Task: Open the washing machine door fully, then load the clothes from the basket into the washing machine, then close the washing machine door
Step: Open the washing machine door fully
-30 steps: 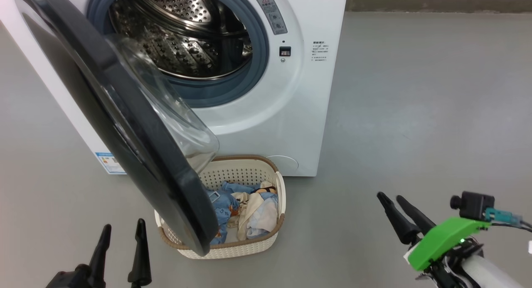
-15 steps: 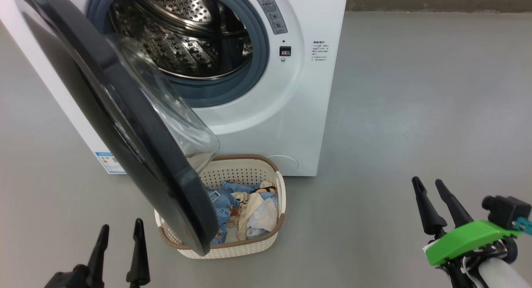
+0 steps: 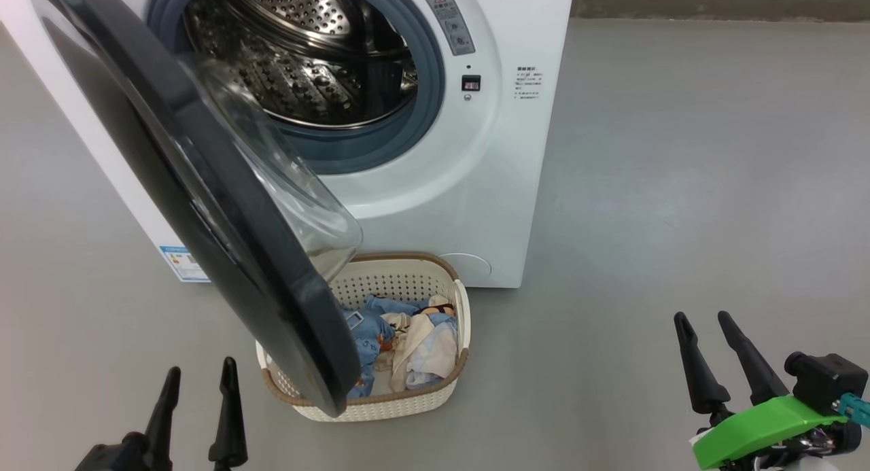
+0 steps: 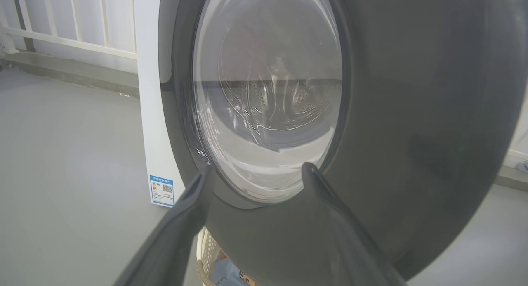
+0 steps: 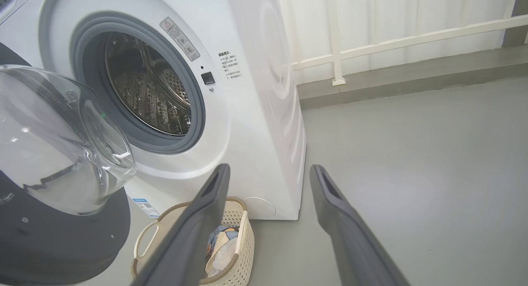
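Fingers of your left gripper stand parted and empty at the lower left, pointing up toward the dark outer face of the washing machine door. You see the door swung partway out on the machine's left side, its glass window bulging toward the opening and its lower edge overlapping the left part of the basket in the head view. Behind it the washing machine stands open, its steel drum ringed by the grey-blue gasket. The basket sits on the grey floor just before the machine's base, the clothes heaped inside it, blue and cream. At the lower right your right gripper hangs above the floor, fingers apart, holding nothing, well clear of the basket
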Controlling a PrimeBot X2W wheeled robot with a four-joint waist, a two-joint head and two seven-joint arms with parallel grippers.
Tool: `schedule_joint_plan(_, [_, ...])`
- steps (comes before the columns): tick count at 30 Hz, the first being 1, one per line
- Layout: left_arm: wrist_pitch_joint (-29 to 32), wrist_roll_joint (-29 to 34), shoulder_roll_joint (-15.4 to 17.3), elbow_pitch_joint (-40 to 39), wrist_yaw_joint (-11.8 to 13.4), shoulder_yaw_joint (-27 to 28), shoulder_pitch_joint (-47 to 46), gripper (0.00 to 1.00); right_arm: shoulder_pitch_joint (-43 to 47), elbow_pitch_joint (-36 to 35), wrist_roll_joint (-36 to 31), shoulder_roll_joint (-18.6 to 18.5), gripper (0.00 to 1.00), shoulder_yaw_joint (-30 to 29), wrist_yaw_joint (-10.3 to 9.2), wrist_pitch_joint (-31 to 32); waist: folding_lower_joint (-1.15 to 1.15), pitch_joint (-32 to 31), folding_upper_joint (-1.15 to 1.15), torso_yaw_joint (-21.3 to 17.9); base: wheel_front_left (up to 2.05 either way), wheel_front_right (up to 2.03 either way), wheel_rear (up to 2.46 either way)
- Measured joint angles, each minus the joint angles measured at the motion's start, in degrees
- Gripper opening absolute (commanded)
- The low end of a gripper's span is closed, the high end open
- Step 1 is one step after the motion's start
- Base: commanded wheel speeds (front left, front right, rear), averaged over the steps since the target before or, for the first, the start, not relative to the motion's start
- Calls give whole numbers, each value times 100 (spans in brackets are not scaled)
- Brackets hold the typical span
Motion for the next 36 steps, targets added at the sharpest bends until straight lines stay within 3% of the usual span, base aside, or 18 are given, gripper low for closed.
schedule_joint_plan(16, [0,-1,-29,0,0,-2,-4,100,211,-94,-358,167,100,-219,0,0,0,74,0,24,0,0,0])
schedule_joint_plan(17, [0,-3,-29,0,0,1,-7,92,211,-96,-358,168,100,-221,0,0,0,78,0,28,0,0,0])
schedule_joint_plan(18, [0,-4,-29,0,0,4,-10,41,211,-96,-359,170,100,-224,0,0,1,79,0,33,0,0,0])
schedule_joint_plan(19, [0,-12,-31,-7,0,14,-12,10,211,-97,-371,174,100,-232,0,0,0,77,0,39,0,0,0])
schedule_joint_plan(20, [0,-22,-36,-31,0,40,-12,0,211,-98,-394,176,100,-242,0,0,0,71,0,44,0,0,0])
schedule_joint_plan(29, [-1,-45,-100,-1155,0,204,-95,0,213,-132,-398,186,100,-269,0,0,0,-10,0,97,0,0,0])
schedule_joint_plan(36, [-7,-45,-112,-2414,0,-205,-164,0,220,-158,-399,188,100,-314,0,0,0,-37,0,124,0,0,0])
